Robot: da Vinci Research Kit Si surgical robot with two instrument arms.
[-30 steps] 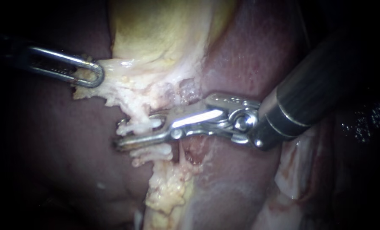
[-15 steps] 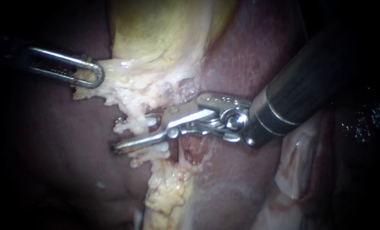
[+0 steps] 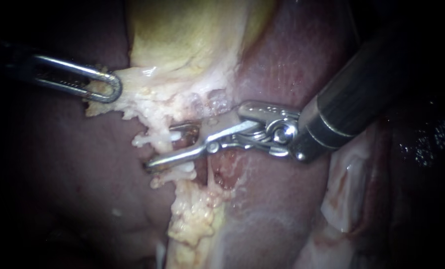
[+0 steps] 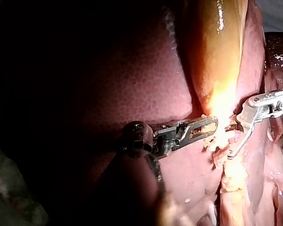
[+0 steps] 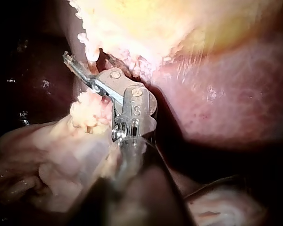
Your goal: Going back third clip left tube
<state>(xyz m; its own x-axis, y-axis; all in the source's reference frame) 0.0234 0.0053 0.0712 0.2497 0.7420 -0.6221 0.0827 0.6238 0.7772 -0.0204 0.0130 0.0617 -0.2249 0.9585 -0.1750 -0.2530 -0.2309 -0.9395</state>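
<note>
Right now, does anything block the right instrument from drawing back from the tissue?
Nothing visible does. The right instrument holds open jaws astride pale tissue, which they must slide off; behind them only its own shaft lies over the liver.

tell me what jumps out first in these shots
The shiny right instrument catches the eye first, reaching in from the upper right, its pincer open at the pale frayed tissue mid-view. Above it glows the yellow gallbladder, its ragged lower edge gripped by the left instrument, with dark red liver all around.
</note>
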